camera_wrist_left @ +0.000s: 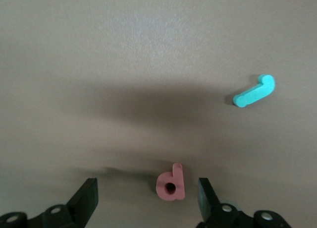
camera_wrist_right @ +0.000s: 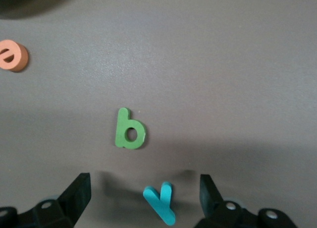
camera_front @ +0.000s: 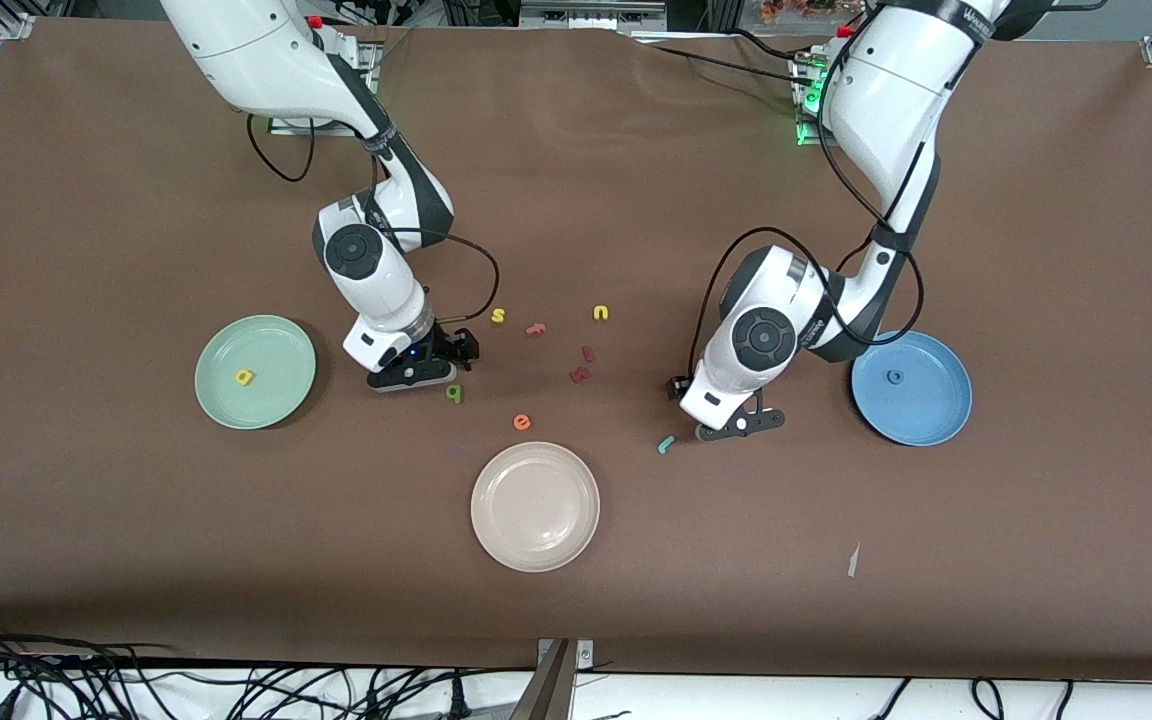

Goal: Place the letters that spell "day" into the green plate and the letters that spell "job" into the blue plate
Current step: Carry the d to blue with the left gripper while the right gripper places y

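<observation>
Front view: the green plate (camera_front: 255,372) already holds the yellow "a" (camera_front: 245,377). My right gripper (camera_wrist_right: 143,200) is spread wide around the teal "y" (camera_wrist_right: 161,202), so I centre before squeezing. My left gripper (camera_wrist_left: 146,200) stands wide around the salmon "d" (camera_wrist_left: 171,183); the blue plate (camera_front: 911,388) holds the blue "o" (camera_front: 894,377).

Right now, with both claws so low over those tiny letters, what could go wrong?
The right gripper straddles the teal y, but the green b lies close by; a nudge could shove it away. The left gripper brackets the salmon d off centre, so closing might flip it instead of pinching it.
</observation>
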Robot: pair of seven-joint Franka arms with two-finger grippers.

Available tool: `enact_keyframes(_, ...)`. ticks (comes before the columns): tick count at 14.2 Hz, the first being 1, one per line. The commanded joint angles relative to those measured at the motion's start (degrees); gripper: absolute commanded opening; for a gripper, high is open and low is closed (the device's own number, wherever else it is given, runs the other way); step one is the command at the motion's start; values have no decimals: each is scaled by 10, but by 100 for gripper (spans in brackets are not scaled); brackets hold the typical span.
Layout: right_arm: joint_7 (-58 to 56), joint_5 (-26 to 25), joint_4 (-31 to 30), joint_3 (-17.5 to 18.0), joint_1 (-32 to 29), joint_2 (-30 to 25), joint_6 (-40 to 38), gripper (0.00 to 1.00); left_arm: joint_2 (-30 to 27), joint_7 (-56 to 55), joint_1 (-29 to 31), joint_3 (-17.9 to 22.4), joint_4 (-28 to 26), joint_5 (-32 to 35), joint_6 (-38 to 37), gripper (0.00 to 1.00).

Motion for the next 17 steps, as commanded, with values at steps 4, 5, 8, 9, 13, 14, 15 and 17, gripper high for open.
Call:
enact_keyframes(4, -4, -2, -24, -6, 2, -9, -16, 68, 26, -33, -15, 6, 33, -33, -5, 65)
enact_keyframes(5, -4, -4, -24, -7, 2, -10, -27, 54, 27, -33, -15, 6, 33, -35, -5, 59)
enact_keyframes(8, -4, -14, -17, -12, 3, -11, -45, 1, 28, -33, -18, 6, 33, -37, 6, 46)
enact_keyframes(9, -4, -20, -17, -12, 2, -15, -45, 0, 28, -33, -19, 6, 29, -41, 23, 44)
enact_keyframes(13, -19, -28, 13, -27, 2, -52, -136, 0, 31, -33, -25, 6, 28, -44, 27, 27)
enact_keyframes(14, -38, -33, 32, -36, 2, -66, -184, 0, 31, -33, -25, 6, 28, -44, 27, 21)
enact_keyframes(15, -60, -33, 53, -50, 2, -84, -237, 0, 33, -33, -25, 6, 28, -44, 27, 19)
enact_keyframes(17, -128, -33, 64, -88, 0, -124, -326, 0, 31, -33, -26, 7, 28, -44, 27, 12)
